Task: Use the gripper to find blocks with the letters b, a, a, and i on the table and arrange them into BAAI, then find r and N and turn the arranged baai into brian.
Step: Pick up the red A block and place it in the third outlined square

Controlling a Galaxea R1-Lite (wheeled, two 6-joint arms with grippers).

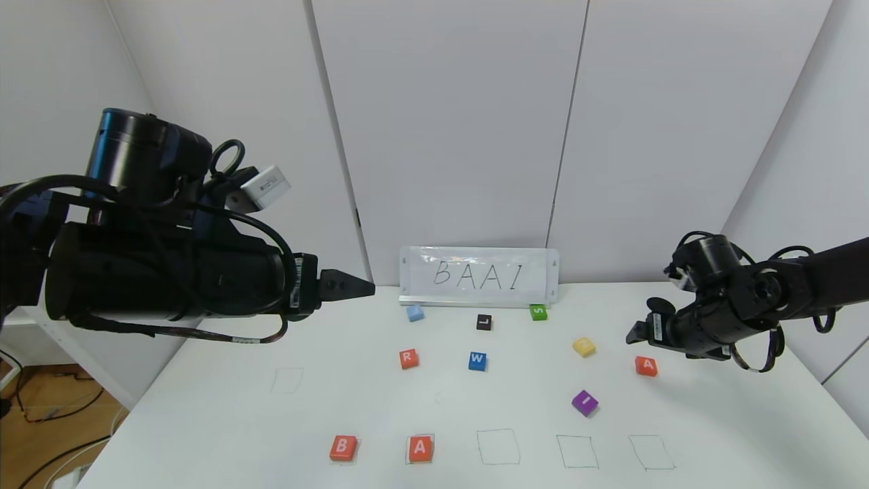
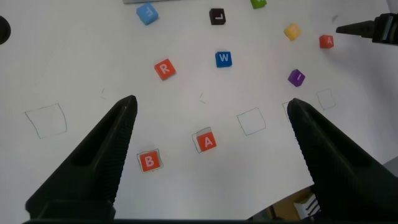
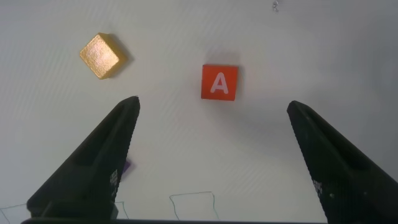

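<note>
While its fingers spread wide and empty, the right tool (image 3: 211, 162) hovers above the orange-red square A block (image 3: 219, 82) on the white bench (image 1: 224, 421). Left tool (image 2: 211, 155), also agape, hangs raised; B block (image 1: 343, 447) and another A (image 1: 420, 448) sit in front outlines.

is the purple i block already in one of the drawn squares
No, the purple I block lies on bare table behind the front row of drawn squares, outside every outline.
</note>
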